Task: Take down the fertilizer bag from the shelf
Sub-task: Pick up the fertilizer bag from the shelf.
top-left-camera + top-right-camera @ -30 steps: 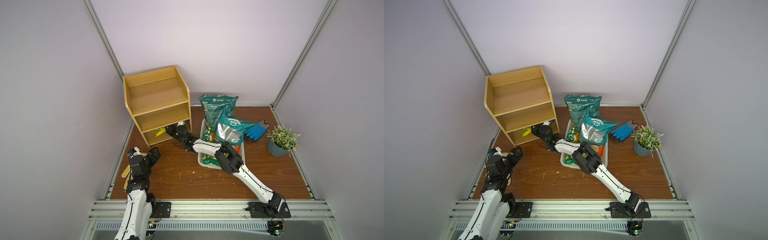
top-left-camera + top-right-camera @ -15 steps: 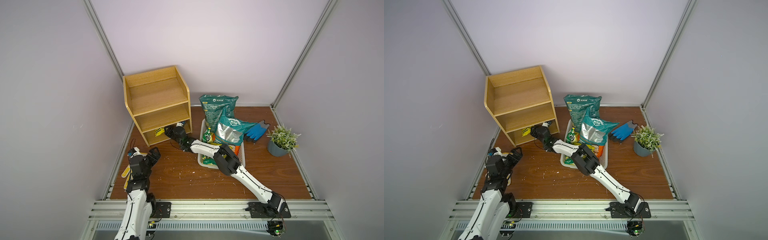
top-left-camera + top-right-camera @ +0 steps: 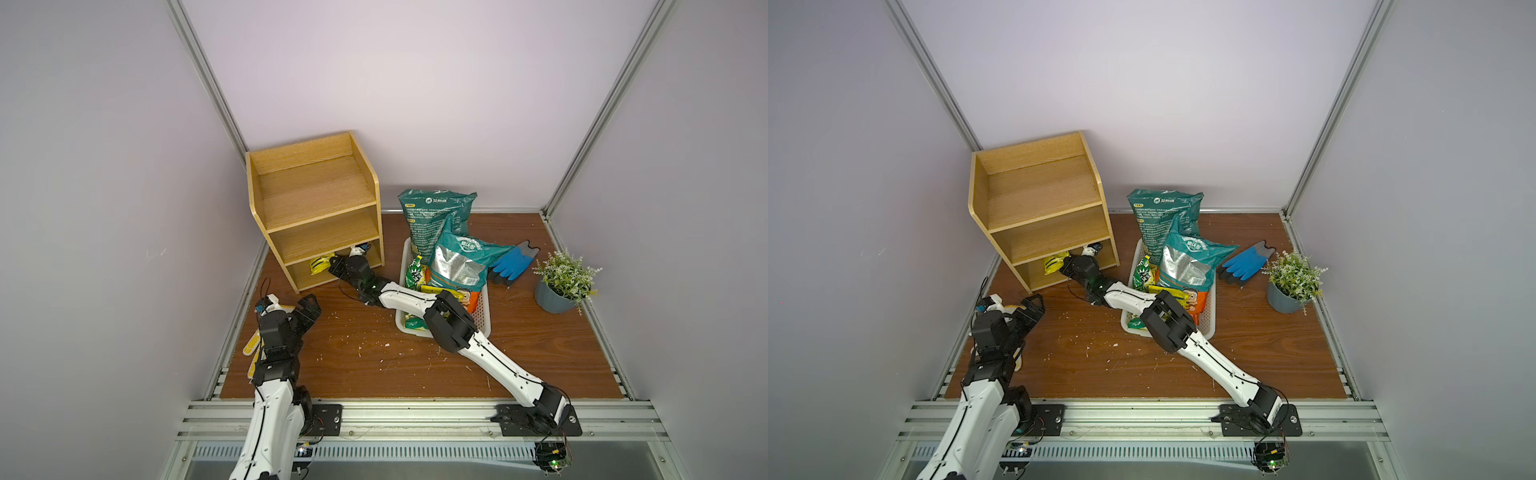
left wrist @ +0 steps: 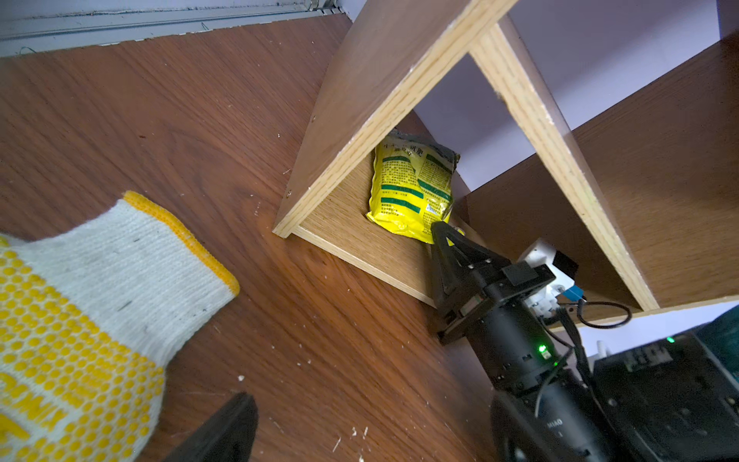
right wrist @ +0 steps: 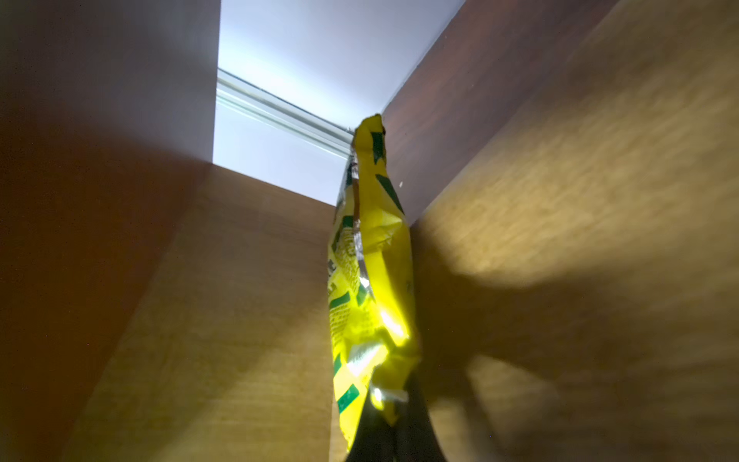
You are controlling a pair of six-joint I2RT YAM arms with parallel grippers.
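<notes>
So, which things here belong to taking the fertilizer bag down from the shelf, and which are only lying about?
Job in hand: shelf; yellow fertilizer bag on its bottom tier; right gripper, shut on the bag's corner.

Lying about: white basket of packets; tall green bag; teal-and-silver bag; blue gloves; potted plant; yellow-dotted knit glove; left gripper, open.

**Enclosure interior.** Three plain pale-lilac matte walls (image 3: 415, 83) meet at silver aluminium corner posts (image 3: 208, 79) toward 11 and 1 o'clock. The dark-brown wood-grain desk (image 3: 374, 365) is flecked with white crumbs (image 3: 386, 344). A ribbed aluminium rail (image 3: 415, 415) lies at 6 o'clock. Lighting is even and diffuse.
</notes>
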